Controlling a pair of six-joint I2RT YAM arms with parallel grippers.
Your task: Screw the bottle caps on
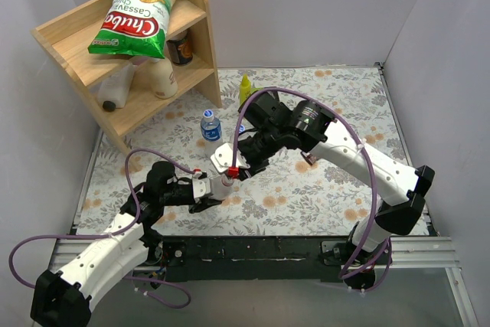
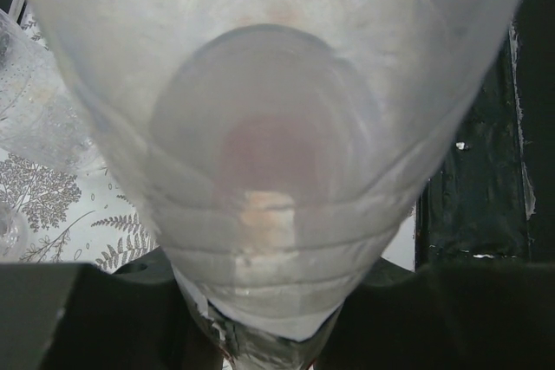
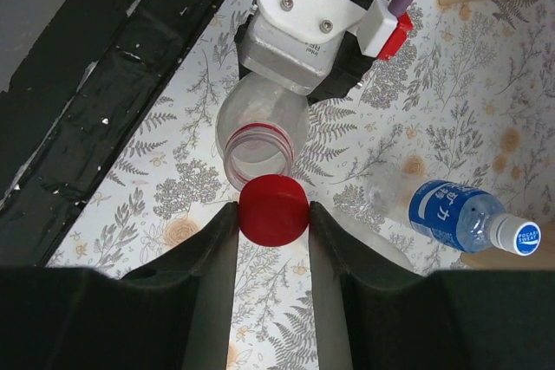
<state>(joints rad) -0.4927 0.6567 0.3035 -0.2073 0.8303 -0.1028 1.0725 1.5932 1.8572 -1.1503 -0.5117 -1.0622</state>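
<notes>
My right gripper is shut on a red bottle cap, pinched edge to edge between both fingers. Just beyond the cap is the open mouth of a clear bottle with a red neck ring. The cap overlaps the near rim of that mouth; contact cannot be told. My left gripper is shut on this bottle, whose body fills the left wrist view. From above, the two grippers meet at the bottle near the front of the table, the right gripper above it. A blue-labelled bottle stands capped further back.
A wooden shelf at the back left holds a chips bag and cream-white bottles. A yellow squeeze bottle stands behind my right arm. Another clear bottle is beside the blue-labelled bottle. The table's black front edge is close.
</notes>
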